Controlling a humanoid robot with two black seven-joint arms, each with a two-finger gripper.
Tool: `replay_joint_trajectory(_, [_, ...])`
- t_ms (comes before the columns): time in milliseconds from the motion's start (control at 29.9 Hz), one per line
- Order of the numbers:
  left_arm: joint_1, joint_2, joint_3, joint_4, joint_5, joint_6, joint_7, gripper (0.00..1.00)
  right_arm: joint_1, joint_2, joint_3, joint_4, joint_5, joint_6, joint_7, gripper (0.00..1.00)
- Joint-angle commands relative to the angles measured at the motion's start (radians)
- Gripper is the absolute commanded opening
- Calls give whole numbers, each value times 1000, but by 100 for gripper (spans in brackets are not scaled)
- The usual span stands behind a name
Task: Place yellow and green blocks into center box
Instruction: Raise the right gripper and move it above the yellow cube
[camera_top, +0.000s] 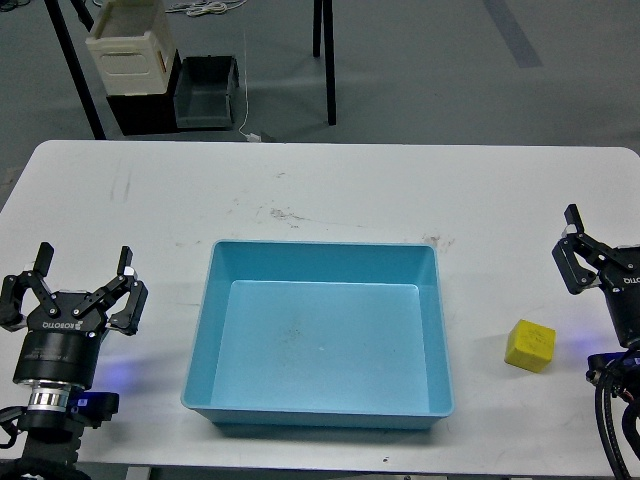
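Yellow block (529, 346) sitting on white table (330, 190), right of blue box (318, 335), near right gripper (578, 250). Small cube, bright, faint marks on face. Box big, shallow, light blue. Left gripper (84, 268) holding fingers wide apart, gripping nothing. Right gripper partly cut off; can't tell.

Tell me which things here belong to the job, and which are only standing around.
For the job:
- yellow block, on the table right of the tray
- light-blue tray, nothing in it
- green block: not in view

Only standing around:
- cream crate, on the floor beyond the table
- dark grey bin, beside it
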Motion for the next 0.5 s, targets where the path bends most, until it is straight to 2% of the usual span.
replay_joint_trajectory(0, [-1, -3, 0, 0, 0, 0, -6, 100, -1, 0, 0, 0, 0, 1, 0, 100])
replay_joint_trajectory(335, [-1, -3, -3, 0, -2, 0, -8, 100, 5, 0, 22, -8, -28, 88, 3, 100])
replay_joint_trajectory(468, [-1, -5, -5, 0, -2, 0, -8, 100, 12, 0, 117, -34, -174, 90, 14, 100])
